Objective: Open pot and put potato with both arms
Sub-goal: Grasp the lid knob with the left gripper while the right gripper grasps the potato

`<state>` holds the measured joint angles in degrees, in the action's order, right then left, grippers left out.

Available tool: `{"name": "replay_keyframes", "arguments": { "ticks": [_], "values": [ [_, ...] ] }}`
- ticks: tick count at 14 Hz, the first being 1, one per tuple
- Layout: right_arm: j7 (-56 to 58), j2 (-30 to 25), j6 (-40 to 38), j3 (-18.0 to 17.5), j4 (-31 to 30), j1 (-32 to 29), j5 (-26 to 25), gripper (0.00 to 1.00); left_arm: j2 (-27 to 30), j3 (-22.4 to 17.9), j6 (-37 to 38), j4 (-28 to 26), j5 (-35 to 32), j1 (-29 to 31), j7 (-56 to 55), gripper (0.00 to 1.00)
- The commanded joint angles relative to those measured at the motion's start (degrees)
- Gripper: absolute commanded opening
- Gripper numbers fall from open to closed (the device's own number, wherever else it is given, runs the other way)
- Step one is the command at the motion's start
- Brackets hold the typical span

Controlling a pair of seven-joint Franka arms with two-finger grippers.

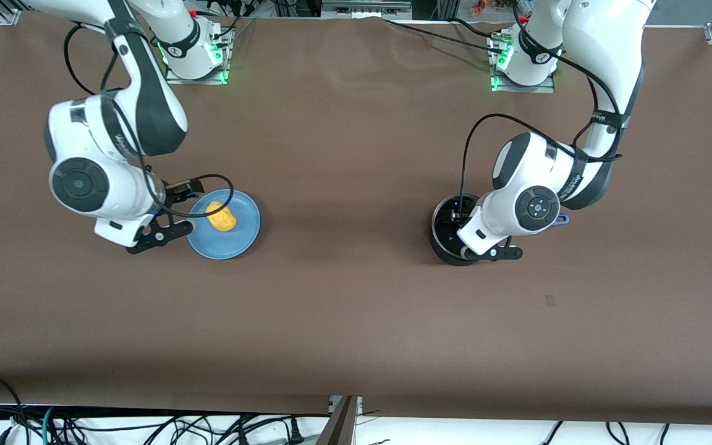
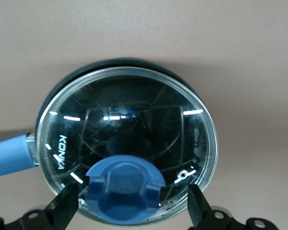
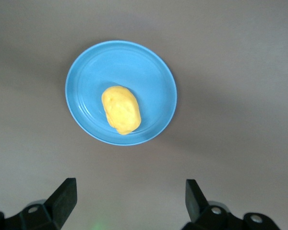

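1. The pot (image 1: 452, 238) is sitting lowest in the front view of everything on the worktop, so it is the thing closest to that camera. It is standing toward the left arm's end of the brown table (image 1: 356, 296), well in from every edge, about midway between the edge with the robot bases and the edge by the front camera.
2. Its glass lid (image 2: 127, 143) is lying shut on the black rim, with the blue knob (image 2: 125, 189) upright in the middle and the blue handle (image 2: 9, 155) sticking out sideways.
3. The left gripper (image 2: 129, 203) is hanging directly over the lid, its jaws spread wide, one fingertip (image 2: 69, 199) on each side of the knob and neither pressing on it.
4. The potato (image 1: 220, 217) is lying on the blue plate (image 1: 241, 241), toward the right arm's end of the table and well apart from the pot. In the right wrist view the potato (image 3: 121, 109) is resting near the middle of the plate (image 3: 153, 72), slightly off centre.
5. The right gripper (image 3: 127, 196) is hovering over bare table just beside the plate, on the side toward the right arm's end, with its jaws standing wide apart and nothing between them.
6. Both arm bases are glowing green along the top edge of the worktop.
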<state>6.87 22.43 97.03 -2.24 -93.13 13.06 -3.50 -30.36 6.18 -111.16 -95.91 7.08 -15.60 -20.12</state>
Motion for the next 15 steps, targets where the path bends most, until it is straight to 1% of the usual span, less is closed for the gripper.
{"name": "replay_keyframes", "arguments": {
  "ticks": [1,2,3,4,5,6,7,9,11,13,15],
  "values": [
    [0.8,-2.2,6.1,-1.8,-8.1,0.3,-1.2,1.00,-0.7,-0.2,-0.5,0.4,-0.9,-0.6,-0.1,0.73],
    [1.8,-2.2,7.7,-2.1,-9.3,0.2,-1.4,1.00,-0.7,-0.2,-0.4,0.4,-1.0,-0.4,0.2,0.54],
    [4.3,-2.2,9.6,-2.2,-10.7,0.1,-1.9,1.00,-0.7,-0.3,-0.3,0.4,-1.1,-0.3,0.6,0.39],
    [6.2,-2.2,11.4,-2.2,-12.2,0.1,-1.9,1.00,-0.7,-0.3,0.0,0.5,-1.1,-0.2,1.0,0.31],
    [7.5,-2.2,14.1,-2.2,-14.1,0.2,-1.9,1.00,-0.7,-0.2,0.2,0.5,-1.1,-0.1,1.3,0.15],
    [8.5,-2.2,16.4,-2.4,-16.4,0.2,-1.9,1.00,-0.7,-0.2,0.3,0.5,-1.1,-0.1,1.3,0.02],
    [8.6,-2.2,18.4,-2.4,-18.5,0.3,-1.9,1.00,-0.6,-0.2,0.4,0.6,-1.1,0.0,1.3,0.00],
    [11.0,-2.4,23.6,-2.5,-22.2,0.4,-2.5,1.00,-0.3,-0.3,0.7,0.6,-1.1,0.0,1.2,0.00],
    [14.2,-2.3,28.3,-2.4,-25.4,0.3,-2.7,1.00,0.6,-0.5,4.1,1.9,-1.1,0.2,1.3,0.00],
    [15.9,-1.9,31.4,-2.4,-26.6,0.3,-2.7,1.00,1.7,-0.8,9.2,4.8,-1.0,1.3,3.0,0.00],
    [16.7,-1.2,33.7,-2.4,-27.1,0.3,-3.7,1.00,2.8,-0.8,12.1,6.4,-1.1,4.4,7.4,0.00]
  ]
}}
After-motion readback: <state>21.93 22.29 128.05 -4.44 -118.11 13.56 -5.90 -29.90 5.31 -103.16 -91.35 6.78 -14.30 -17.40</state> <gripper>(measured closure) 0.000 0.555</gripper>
